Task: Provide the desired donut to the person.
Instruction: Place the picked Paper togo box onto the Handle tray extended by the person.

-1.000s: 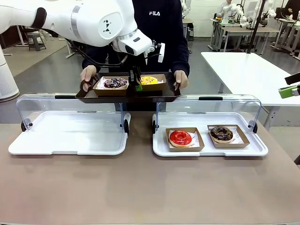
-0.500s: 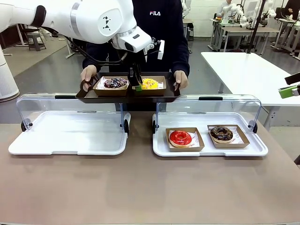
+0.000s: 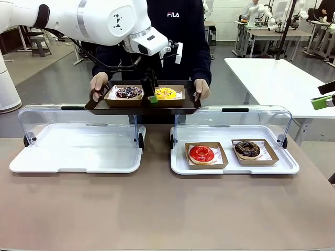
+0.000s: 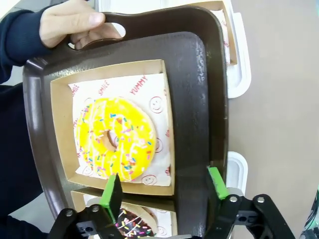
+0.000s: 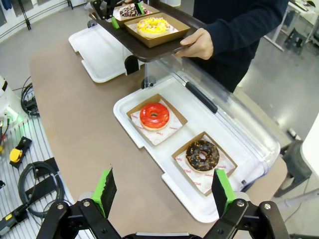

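With the yellow donut [image 4: 114,138] boxed on the tray [image 4: 192,74] the person [image 3: 178,31] holds at the far side, the left claw [image 4: 162,186], fingers apart and empty, should lift straight clear; the right claw [image 5: 162,191], likewise apart, overlooks red [image 5: 154,115] and chocolate [image 5: 202,155] donuts on the tabletop.

You see a brown table [image 3: 157,214]. Two white trays sit on it side by side, each with a clear lid tipped up at the back. The left tray [image 3: 78,149] sits near the left end of the table. The right tray [image 3: 234,152] sits just beside it, with a small gap between them. In the right wrist view, the table [image 5: 79,129] has a round corner, and the right tray [image 5: 124,107] lies near its edge.
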Controlling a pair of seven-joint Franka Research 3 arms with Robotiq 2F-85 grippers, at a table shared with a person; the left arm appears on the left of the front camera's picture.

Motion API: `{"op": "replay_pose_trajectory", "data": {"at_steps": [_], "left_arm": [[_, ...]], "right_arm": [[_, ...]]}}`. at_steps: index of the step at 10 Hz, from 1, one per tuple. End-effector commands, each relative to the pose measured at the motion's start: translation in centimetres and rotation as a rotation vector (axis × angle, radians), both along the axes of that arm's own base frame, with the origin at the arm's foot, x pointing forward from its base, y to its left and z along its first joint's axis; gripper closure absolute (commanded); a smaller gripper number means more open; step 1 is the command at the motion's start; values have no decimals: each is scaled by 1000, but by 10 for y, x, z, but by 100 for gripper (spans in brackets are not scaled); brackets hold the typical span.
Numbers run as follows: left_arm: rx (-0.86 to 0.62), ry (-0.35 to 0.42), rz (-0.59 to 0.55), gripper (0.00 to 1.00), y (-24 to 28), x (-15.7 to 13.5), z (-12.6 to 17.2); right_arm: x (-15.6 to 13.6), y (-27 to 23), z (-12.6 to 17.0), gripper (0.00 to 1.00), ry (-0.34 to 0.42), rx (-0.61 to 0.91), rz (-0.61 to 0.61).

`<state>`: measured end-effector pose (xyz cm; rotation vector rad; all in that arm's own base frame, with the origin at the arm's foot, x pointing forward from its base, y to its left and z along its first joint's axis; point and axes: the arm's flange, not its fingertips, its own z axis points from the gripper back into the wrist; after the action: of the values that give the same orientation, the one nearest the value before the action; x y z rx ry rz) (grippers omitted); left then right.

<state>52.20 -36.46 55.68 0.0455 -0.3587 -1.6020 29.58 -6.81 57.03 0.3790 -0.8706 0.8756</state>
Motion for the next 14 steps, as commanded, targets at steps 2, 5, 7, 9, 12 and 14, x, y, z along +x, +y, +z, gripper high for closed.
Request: {"op": "replay_pose_trajectory", "data": {"at_steps": [2,5,7,9,12,14], "left_arm": [[-28,46,-35,0,4,2,5],[-19,30,-12,0,0,-1,1],[-19,30,-12,0,0,-1,1],[-19,30,-12,0,0,-1,1],[-26,82,26,0,14,-23,30],[-190,99,144,0,82,-89,70]], "right_arm": [[1,1,-3,0,-7,18,13],[1,1,-3,0,-7,18,13],[1,1,-3,0,-7,18,13],[1,1,-3,0,-7,18,13],[1,1,-3,0,-7,18,13],[1,1,-3,0,-7,18,13]]}}
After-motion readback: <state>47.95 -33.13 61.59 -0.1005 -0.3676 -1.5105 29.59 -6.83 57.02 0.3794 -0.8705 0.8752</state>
